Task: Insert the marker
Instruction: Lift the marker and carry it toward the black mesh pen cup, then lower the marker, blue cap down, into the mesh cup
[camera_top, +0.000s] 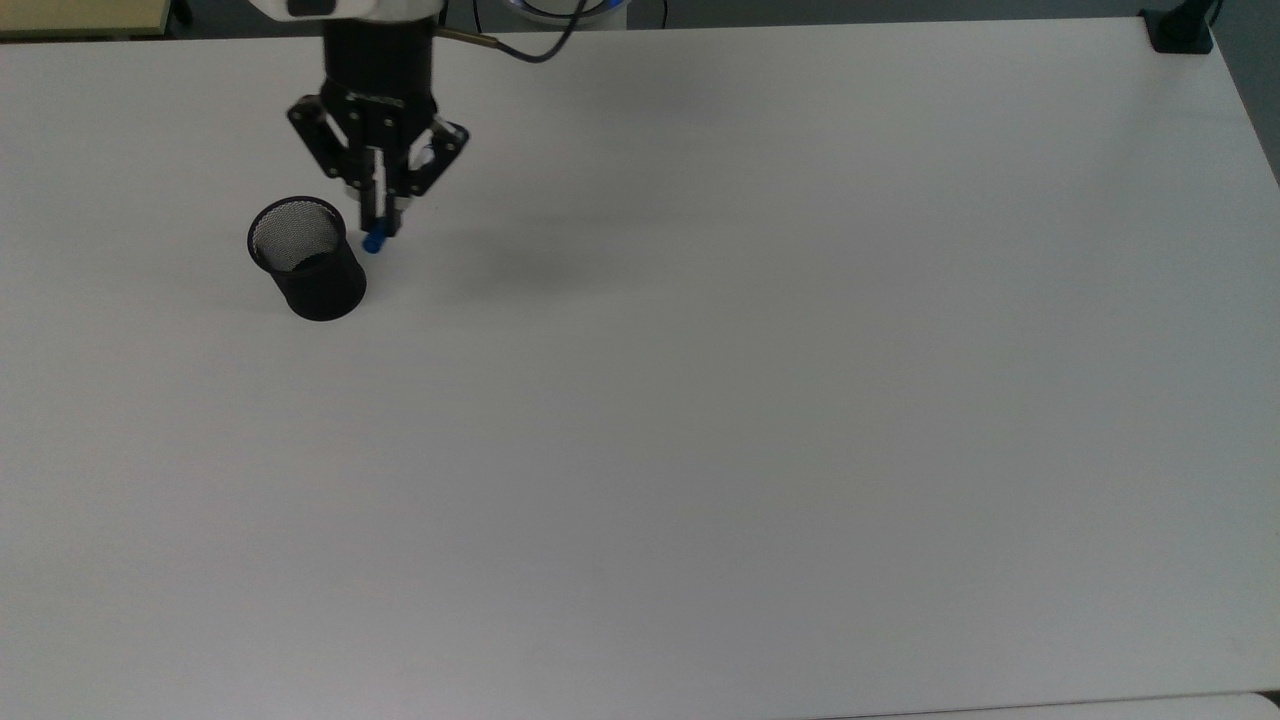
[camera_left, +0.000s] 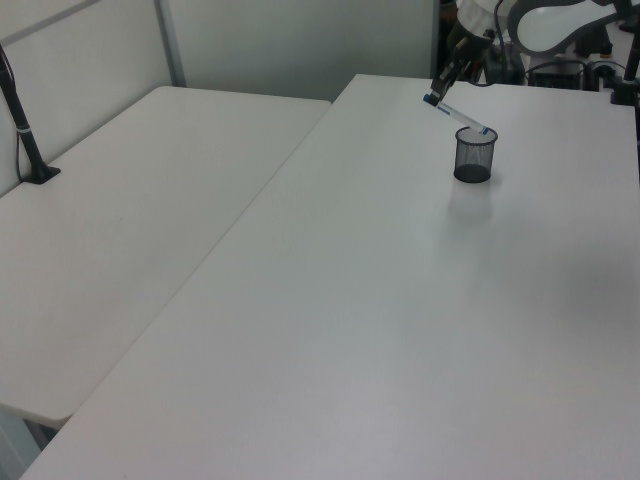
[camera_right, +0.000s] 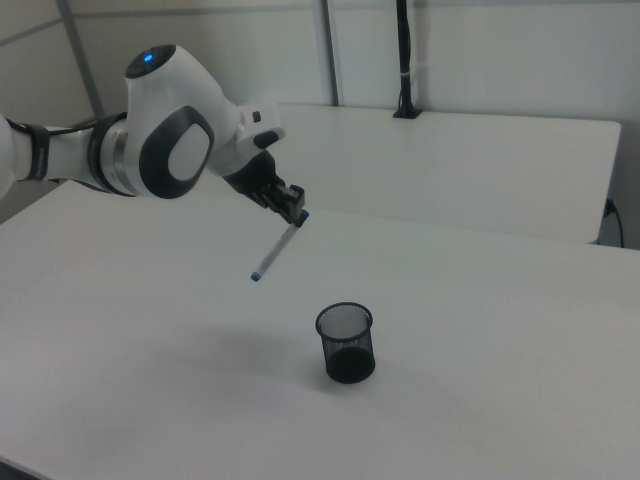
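White marker (camera_right: 277, 248) hung tilted, clamped at its top by the pincer (camera_right: 293, 212) | raised above the surface (camera_top: 760, 400), likely to clear the black mesh cup (camera_right: 346, 343) rim.

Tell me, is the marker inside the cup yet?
Not yet. The gripper holds the marker tilted in the air, above and beside the upright black mesh cup.

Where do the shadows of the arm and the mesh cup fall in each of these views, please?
Top view: a soft grey patch on the table right of the gripper. Right view: a faint blur left of the mesh cup. Left view: a pale smudge just below the cup.
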